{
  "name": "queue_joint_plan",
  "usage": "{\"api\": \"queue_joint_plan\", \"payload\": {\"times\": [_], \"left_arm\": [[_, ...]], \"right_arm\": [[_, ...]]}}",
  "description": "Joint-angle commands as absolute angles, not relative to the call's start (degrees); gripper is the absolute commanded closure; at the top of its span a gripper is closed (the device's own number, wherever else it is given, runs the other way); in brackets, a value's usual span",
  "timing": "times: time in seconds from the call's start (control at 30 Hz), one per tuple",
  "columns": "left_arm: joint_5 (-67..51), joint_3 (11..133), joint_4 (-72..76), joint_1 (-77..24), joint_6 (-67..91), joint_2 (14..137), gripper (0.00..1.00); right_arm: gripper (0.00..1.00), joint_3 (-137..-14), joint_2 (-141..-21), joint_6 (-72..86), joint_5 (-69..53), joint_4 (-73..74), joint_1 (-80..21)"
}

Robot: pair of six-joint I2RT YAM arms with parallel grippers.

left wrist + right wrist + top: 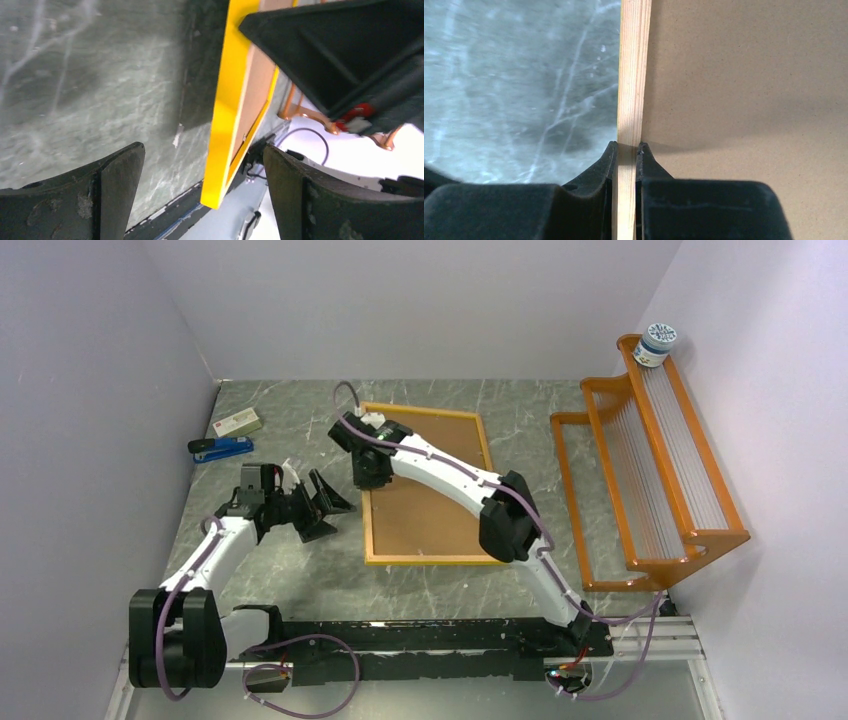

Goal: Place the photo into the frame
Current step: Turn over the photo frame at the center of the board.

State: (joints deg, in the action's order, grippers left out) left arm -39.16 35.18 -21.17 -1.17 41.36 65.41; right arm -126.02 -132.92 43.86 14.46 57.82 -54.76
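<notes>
Overhead, the frame (430,561) lies back-up with its left side raised off the table (300,580). The right gripper (368,472) sits at its left border, and the left gripper (330,512) is just left of it. From the left wrist, the jaws gape with nothing between them, and the frame's yellow edge shows beyond. From the right wrist, the fingers (606,155) pinch the frame's wooden border.

Plain pale walls (420,300) close the table (300,580) on three sides; its top is grey-green with pale veins. An orange rack (650,490) stands by the right wall, with a jar (656,343) on its far end. A blue stapler (220,449) and a small box (237,424) lie near the far left corner.
</notes>
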Motion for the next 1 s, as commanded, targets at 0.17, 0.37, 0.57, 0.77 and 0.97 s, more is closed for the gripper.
{"api": "queue_joint_plan", "payload": {"times": [0.17, 0.37, 0.57, 0.77, 0.97], "left_arm": [[-63.0, 31.2, 3.1, -2.3, 49.5, 71.5, 0.06], [-60.7, 33.9, 0.7, -7.4, 48.0, 75.2, 0.17], [-56.5, 35.8, -0.9, -9.0, 49.1, 77.9, 0.55], [-55.2, 38.8, -4.6, -9.1, 45.6, 76.9, 0.79], [-53.2, 45.7, -14.1, -9.1, 38.8, 76.2, 0.97]], "right_arm": [[0.98, -126.8, -124.1, 48.2, 10.4, 53.5, -53.9], [0.98, -125.8, -122.9, 49.4, 8.6, 52.0, -54.0], [0.98, -124.8, -121.2, 49.6, 7.6, 51.8, -53.7], [0.76, -122.1, -117.9, 46.7, 8.2, 51.7, -52.9], [0.33, -122.4, -113.0, 45.6, 11.7, 54.8, -49.7]]}}
